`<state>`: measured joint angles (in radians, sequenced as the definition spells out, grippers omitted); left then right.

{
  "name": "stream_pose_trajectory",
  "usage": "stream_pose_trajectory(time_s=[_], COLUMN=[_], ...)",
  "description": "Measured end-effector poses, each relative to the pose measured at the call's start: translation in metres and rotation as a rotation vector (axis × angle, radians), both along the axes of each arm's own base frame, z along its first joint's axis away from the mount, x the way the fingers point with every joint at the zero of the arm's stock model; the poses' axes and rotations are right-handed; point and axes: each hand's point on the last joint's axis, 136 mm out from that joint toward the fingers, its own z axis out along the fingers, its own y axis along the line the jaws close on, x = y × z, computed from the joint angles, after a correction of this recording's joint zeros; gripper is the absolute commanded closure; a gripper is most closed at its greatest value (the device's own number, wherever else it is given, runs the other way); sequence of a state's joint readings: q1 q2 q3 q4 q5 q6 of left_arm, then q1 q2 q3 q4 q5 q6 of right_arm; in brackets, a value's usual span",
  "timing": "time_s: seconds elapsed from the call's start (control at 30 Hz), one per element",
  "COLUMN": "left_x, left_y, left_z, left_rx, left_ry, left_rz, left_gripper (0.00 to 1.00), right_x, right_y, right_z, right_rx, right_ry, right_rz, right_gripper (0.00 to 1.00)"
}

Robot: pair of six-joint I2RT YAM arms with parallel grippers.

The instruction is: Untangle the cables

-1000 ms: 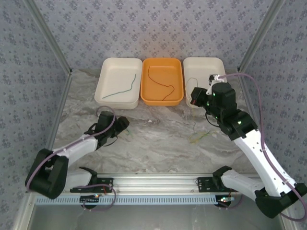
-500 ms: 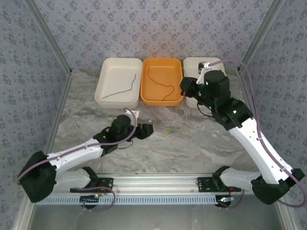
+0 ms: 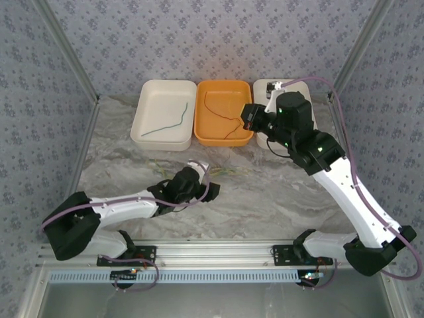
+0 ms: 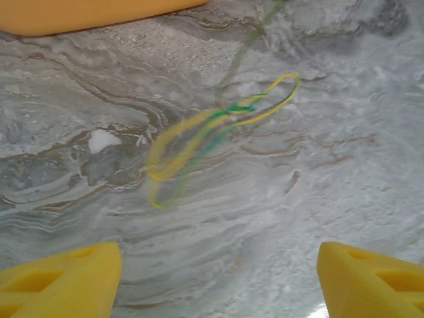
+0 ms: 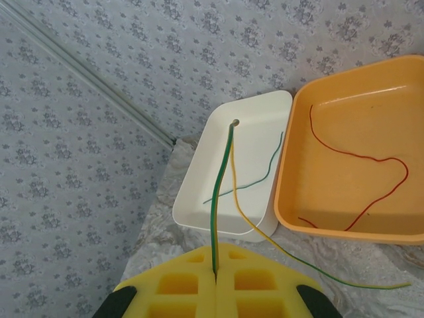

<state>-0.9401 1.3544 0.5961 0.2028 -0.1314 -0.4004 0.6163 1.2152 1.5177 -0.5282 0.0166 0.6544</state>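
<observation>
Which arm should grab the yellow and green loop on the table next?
Left, probably. The left gripper is open and pointed at the tangled loop nearby; the right gripper is shut on green and yellow wires.

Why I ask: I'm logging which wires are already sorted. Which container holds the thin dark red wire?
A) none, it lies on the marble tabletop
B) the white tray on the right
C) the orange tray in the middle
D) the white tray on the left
C: the thin dark red wire lies curled on the floor of the orange plastic tray.
</observation>
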Motion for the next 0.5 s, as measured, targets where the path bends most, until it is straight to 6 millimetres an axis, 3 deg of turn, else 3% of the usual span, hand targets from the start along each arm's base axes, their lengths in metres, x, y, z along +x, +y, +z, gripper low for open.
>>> stream_pose_trajectory(time_s=[0.13,0.27,0.5], left_x=[0.007,0.001,-0.01], left_y=[0.0,-0.007,-0.035], left_z=[-0.02,-0.036,-0.027], left_rx=[0.067,0.116,0.089], left_ry=[0.016,0.022,-0.024], left_rz=[-0.055,-0.161,-0.341], left_gripper=[0.21,0.21,0.2], right_x=[0.001,0.001,-0.002], right_y=[0.006,0.012,0.01], right_z=[-0.007,-0.01,-0.02], right_rx=[-0.009,-0.016,-0.032], right_ry=[0.032,0.059,0.101], right_rz=[0.023,0.052,0.068], right_gripper=[1.0,1.0,1.0])
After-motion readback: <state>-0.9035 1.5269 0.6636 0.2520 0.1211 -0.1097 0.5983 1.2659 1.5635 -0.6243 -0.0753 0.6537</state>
